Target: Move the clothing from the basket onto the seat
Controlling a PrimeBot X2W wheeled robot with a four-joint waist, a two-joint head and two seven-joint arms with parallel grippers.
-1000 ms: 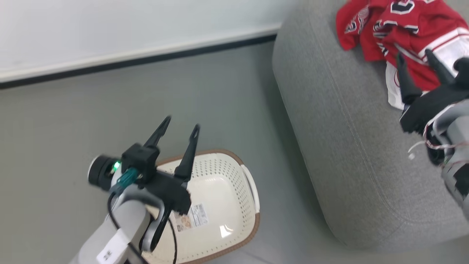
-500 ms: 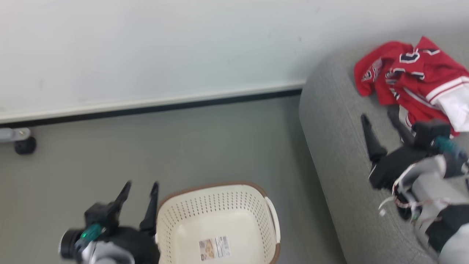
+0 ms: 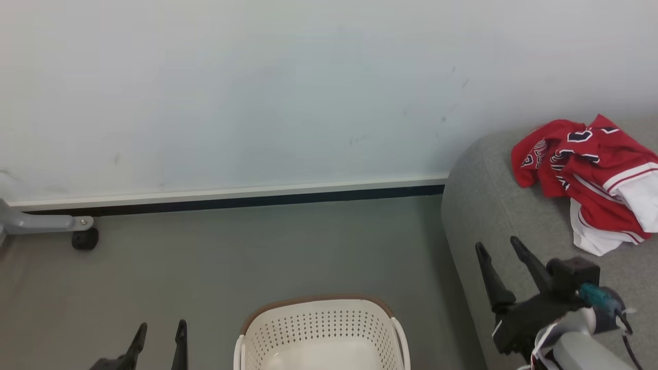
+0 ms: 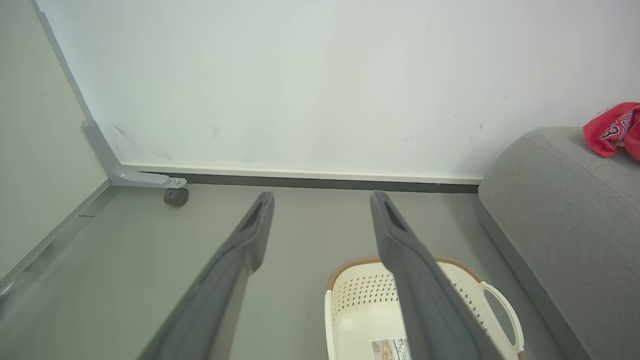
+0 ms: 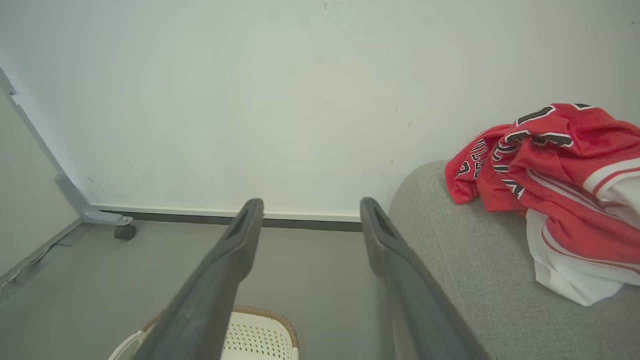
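Lying partly off-frame: basket (image 3: pixel 318 326) below; clothing (image 3: pixel 583 167) rightward.

Near half of basket (image 3: pixel 321 327) off-frame

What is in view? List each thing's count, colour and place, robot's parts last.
clothing: one heap, red and white, on the sofa
sofa: one, grey, right
basket: one, cream, brown rim, on the floor by the sofa
wheeled leg: one, grey, far left by the wall
wall: one, white, behind
floor: one, grey, below
left hand: one, black, open, lower left
right hand: one, black, open, over the sofa
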